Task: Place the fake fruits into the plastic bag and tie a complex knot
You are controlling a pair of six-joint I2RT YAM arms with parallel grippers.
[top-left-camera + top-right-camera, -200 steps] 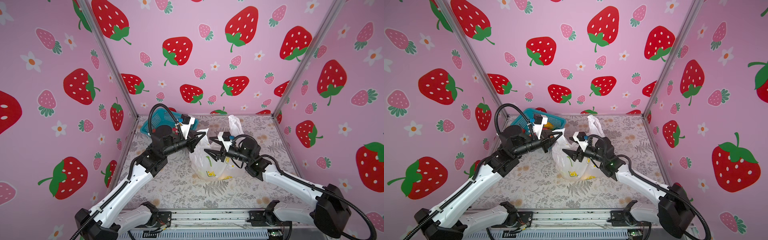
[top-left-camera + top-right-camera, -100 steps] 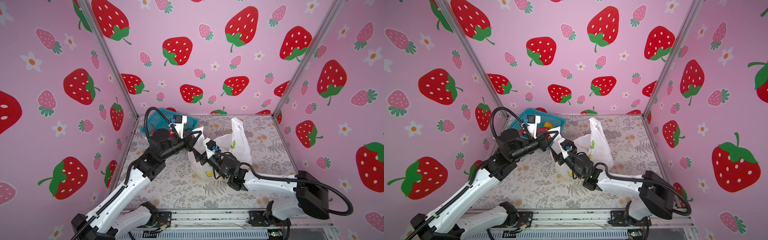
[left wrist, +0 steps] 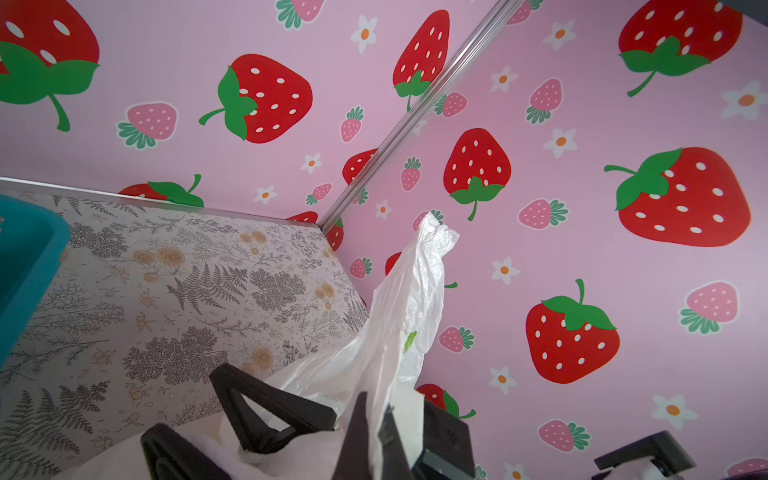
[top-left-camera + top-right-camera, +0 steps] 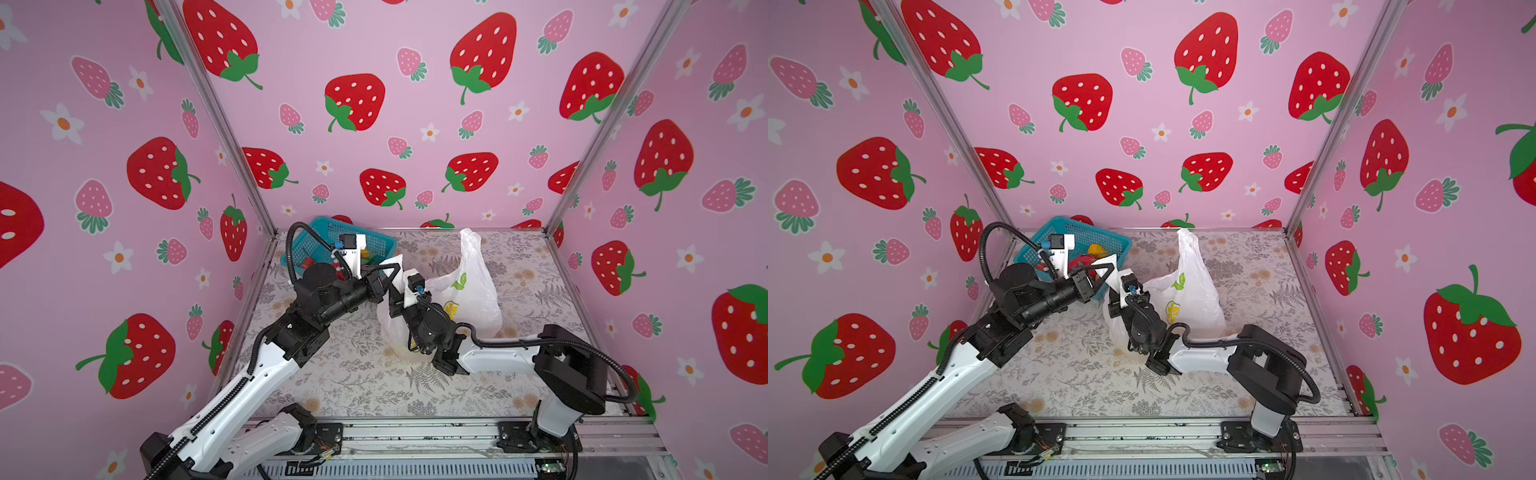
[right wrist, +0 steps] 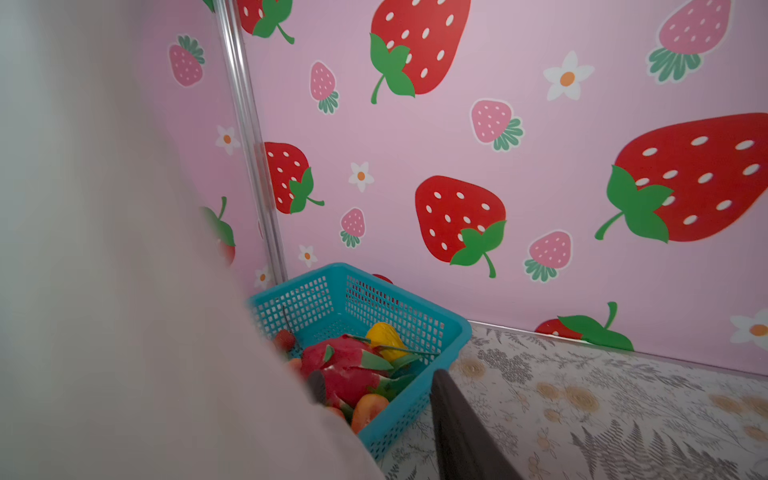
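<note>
No brand, label or readable writing is seen anywhere. A teal mesh basket is set at the bench's far left corner; inside it a pink dragon fruit, a yellow fruit, an orange fruit and a small red one are seen. The left gripper is pressed together on a strip of the plastic bag (its black fingers are wrapped in white film in the left wrist view). The bag, printed with a lemon and green leaves, stands near the middle of the bench, one handle raised upright; its contents cannot be made out. The right gripper is pushed against the bag's left side; it is partly open; whether it is closing cannot be told.
</note>
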